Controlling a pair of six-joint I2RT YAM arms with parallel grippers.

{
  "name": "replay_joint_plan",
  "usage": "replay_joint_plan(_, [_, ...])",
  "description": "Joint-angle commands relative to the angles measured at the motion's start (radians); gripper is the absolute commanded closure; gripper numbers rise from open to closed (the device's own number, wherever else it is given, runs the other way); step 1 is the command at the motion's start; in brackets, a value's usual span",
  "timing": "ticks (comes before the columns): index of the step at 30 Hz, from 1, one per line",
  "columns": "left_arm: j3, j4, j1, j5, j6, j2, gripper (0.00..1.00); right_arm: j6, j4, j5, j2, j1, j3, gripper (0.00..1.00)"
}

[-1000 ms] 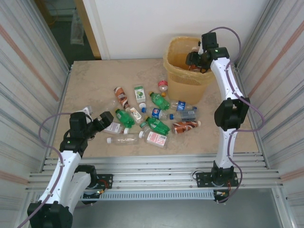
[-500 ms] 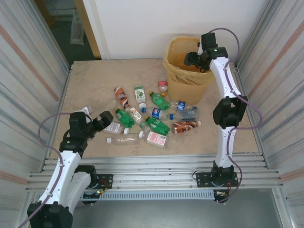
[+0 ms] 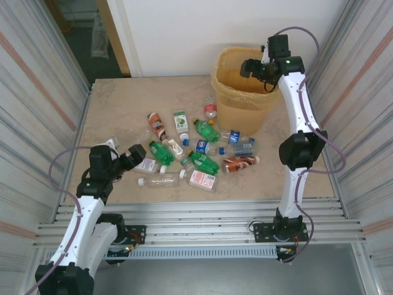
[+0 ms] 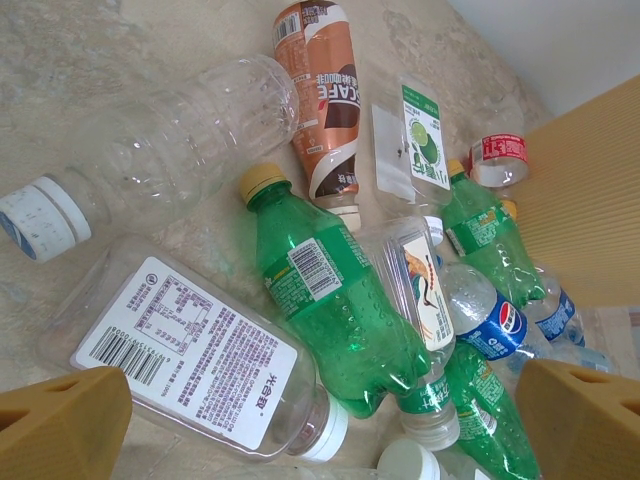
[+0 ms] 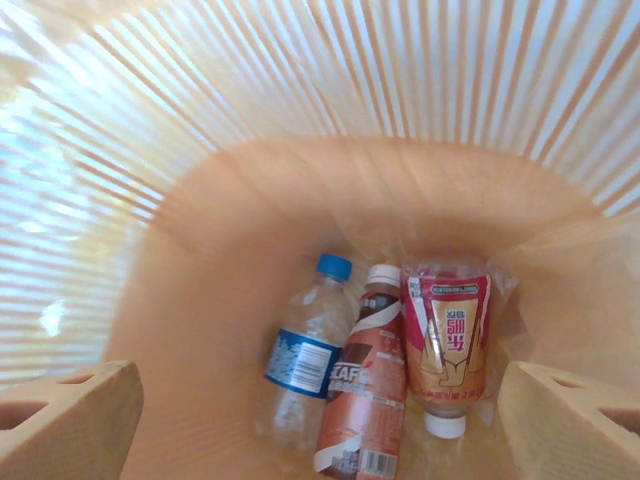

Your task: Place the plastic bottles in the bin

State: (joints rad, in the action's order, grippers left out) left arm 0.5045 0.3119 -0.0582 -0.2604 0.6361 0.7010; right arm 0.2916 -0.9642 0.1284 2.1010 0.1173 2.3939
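Left hand [image 3: 130,158] is released, fingers [image 4: 60,425] spread wide, gripping nothing, hovering low at the near-left edge of the bottle pile. Its wrist view shows a flat clear bottle with a barcode label [image 4: 190,355] closest. A green bottle with a yellow cap [image 4: 325,300] lies against it. A brown coffee bottle [image 4: 320,90] lies further on.

From above, the bottles lie flat, clustered mid-surface on the beige stone-look surface [image 3: 116,104]. Nearest the arm bases are a clear white-capped bottle [image 3: 159,180] and a pink-white labelled bottle [image 3: 201,179], end to end. Behind them are two green bottles [image 3: 204,161], a brown-labelled bottle [image 3: 239,163] to the right and a blue-labelled bottle [image 3: 206,146] in the middle. Further back is another green one [image 3: 207,129], plus a small red-banded bottle [image 3: 210,111] just beside the bin.

Bin [image 3: 242,104] stands at the far right corner, yellow lattice sides with a liner. Inside, at the bottom, three bottles lie side by side: blue-capped [image 5: 305,355], brown [image 5: 365,390] and red-labelled [image 5: 447,345].

Right hand [image 3: 249,67] hangs over the bin mouth, released, tips [image 5: 65,420] wide apart, holding nothing.
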Motion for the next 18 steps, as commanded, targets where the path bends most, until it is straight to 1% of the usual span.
replay_joint_plan(1, [0.025,0.01,0.008,0.02,-0.007,-0.019,0.01,-0.008,-0.007,0.038,-0.105,-0.004,0.028,0.08])
replay_joint_plan(4, [0.023,0.012,0.007,0.023,-0.007,-0.024,0.01,0.006,-0.01,0.059,-0.142,-0.003,0.028,0.05])
replay_joint_plan(8, [0.023,0.018,0.008,0.024,-0.007,-0.029,0.01,0.026,-0.02,0.083,-0.198,-0.002,0.017,0.04])
replay_joint_plan(11, [0.019,0.021,0.009,0.024,-0.009,-0.036,0.01,0.035,-0.012,0.078,-0.264,0.008,-0.035,0.03])
replay_joint_plan(14, [0.019,0.026,0.012,0.024,-0.009,-0.041,0.01,0.041,0.021,0.039,-0.36,0.023,-0.161,0.0])
replay_joint_plan(18, [0.019,0.03,0.015,0.024,-0.012,-0.044,0.01,0.079,0.111,-0.019,-0.537,0.042,-0.397,0.02])
